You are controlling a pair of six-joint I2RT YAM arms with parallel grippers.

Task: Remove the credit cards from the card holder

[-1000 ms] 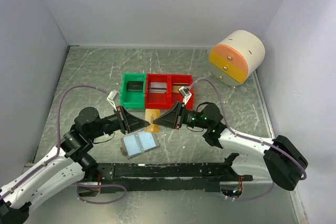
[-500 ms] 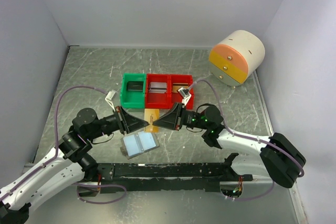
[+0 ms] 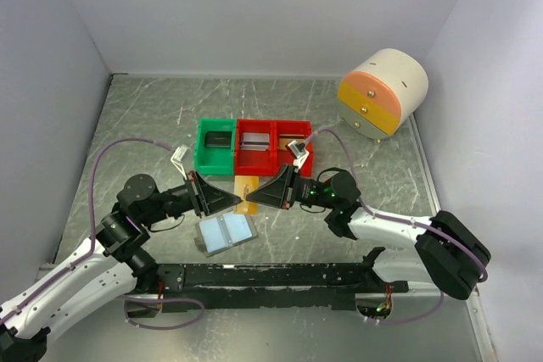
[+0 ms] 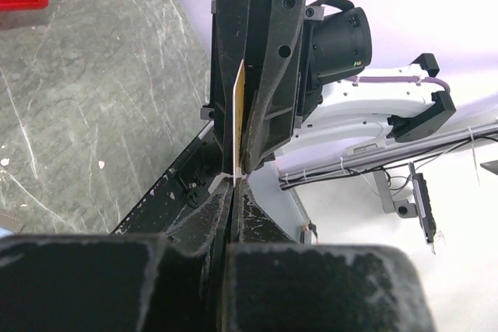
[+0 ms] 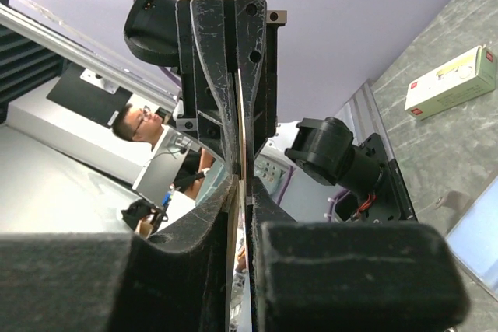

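Both arms meet mid-desk: the left gripper (image 3: 237, 202) is pinched tight on one edge of an orange credit card (image 3: 246, 186), and the right gripper (image 3: 255, 197) is pressed in on the opposite edge. The card holder (image 3: 226, 233) lies open on the desk (image 3: 153, 116), just beside the left gripper, nearer the arm bases.

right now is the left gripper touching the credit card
Touching. The left wrist view shows the left gripper pinched shut on the near edge of the credit card, with no gap on either side.
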